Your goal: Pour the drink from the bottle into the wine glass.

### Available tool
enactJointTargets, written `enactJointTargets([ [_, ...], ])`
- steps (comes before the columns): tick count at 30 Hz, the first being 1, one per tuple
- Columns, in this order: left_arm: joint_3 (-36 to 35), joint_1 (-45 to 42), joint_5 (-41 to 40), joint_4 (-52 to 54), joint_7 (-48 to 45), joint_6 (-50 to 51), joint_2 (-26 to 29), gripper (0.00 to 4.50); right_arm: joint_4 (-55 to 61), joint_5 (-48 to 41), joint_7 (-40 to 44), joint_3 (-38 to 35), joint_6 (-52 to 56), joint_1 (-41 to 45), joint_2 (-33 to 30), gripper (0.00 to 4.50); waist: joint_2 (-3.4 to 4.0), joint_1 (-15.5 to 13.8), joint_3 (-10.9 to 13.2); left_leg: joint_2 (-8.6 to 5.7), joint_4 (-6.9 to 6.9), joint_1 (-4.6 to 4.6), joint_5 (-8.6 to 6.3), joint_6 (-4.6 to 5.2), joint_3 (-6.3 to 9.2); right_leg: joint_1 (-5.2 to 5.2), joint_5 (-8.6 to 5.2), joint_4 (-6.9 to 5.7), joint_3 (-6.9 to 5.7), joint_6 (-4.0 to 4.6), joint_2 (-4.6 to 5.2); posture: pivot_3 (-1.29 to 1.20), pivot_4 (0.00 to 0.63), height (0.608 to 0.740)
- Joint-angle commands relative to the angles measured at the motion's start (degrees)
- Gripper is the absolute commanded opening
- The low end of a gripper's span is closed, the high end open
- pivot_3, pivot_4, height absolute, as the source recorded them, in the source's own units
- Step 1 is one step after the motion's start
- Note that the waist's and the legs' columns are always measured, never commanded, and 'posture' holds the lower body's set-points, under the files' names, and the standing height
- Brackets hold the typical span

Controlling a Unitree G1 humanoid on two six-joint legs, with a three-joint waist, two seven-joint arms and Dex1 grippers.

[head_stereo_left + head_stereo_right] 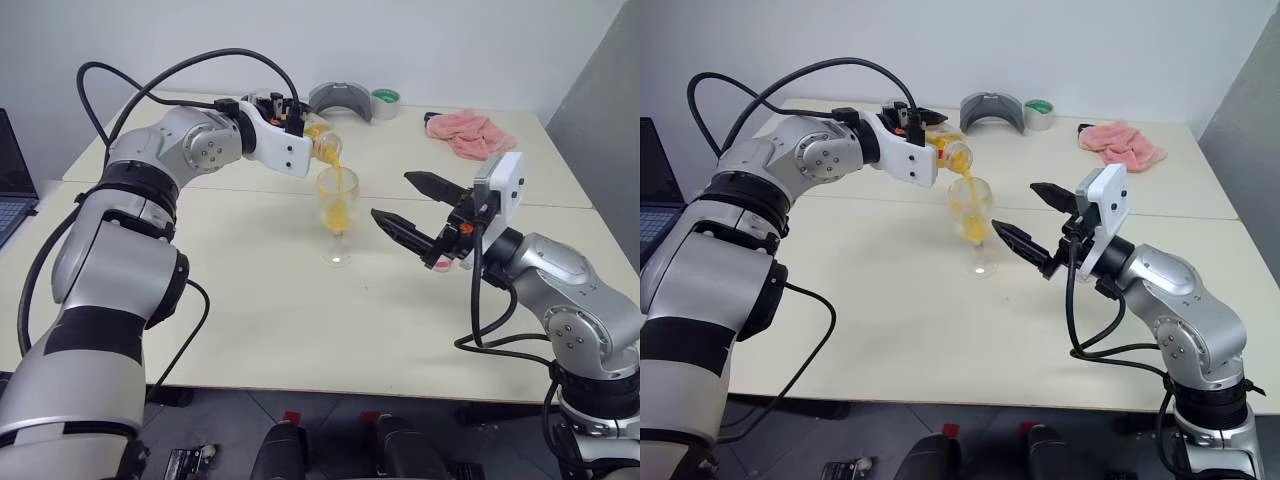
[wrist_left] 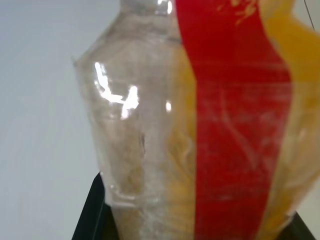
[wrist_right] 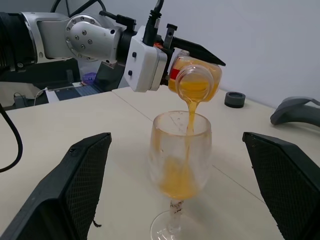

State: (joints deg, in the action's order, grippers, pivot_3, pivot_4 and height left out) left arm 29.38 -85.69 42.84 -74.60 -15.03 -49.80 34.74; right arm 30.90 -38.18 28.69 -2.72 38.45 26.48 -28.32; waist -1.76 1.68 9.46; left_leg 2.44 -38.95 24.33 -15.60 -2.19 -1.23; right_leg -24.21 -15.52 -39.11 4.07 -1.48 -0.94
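Note:
My left gripper (image 1: 300,125) is shut on the clear bottle (image 1: 322,143), holding it tipped on its side with its open mouth just above the wine glass (image 1: 337,215). A thin stream of orange drink (image 3: 190,112) runs from the mouth into the bowl, which holds orange liquid in its lower part. More drink remains in the bottle (image 2: 200,125) beside its red label strip. The glass stands upright on the cream table (image 1: 250,320). My right gripper (image 1: 390,195) hovers open just right of the glass, its two black fingers (image 3: 75,185) set wide and pointing toward it without touching.
At the table's far edge lie a grey curved object (image 1: 340,98), a tape roll (image 1: 386,102) and a pink cloth (image 1: 468,133). A laptop (image 1: 10,180) sits off the table's left side. A seam crosses the table behind the glass.

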Motion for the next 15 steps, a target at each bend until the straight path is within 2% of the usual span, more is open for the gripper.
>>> enactJointTargets([
  [1,-0.2,-3.0,0.0,1.0,1.7,-0.7,1.3,1.63,1.2,0.3,0.3,-0.2,-1.3,1.0,0.2,4.50,0.00,0.0,0.0,0.00,0.00,0.00,0.00,0.00,0.00,0.00,0.00,0.00,0.00,0.00,0.00,0.00,0.150,0.740],
  [15,0.5,-4.1,0.9,0.8,2.6,-0.8,1.4,1.63,0.9,0.8,0.3,0.2,-1.5,1.4,0.7,4.50,0.00,0.0,0.0,-0.01,-0.01,0.00,0.01,-0.01,0.00,0.00,0.00,-0.02,0.00,0.00,0.01,0.00,0.150,0.740],
])
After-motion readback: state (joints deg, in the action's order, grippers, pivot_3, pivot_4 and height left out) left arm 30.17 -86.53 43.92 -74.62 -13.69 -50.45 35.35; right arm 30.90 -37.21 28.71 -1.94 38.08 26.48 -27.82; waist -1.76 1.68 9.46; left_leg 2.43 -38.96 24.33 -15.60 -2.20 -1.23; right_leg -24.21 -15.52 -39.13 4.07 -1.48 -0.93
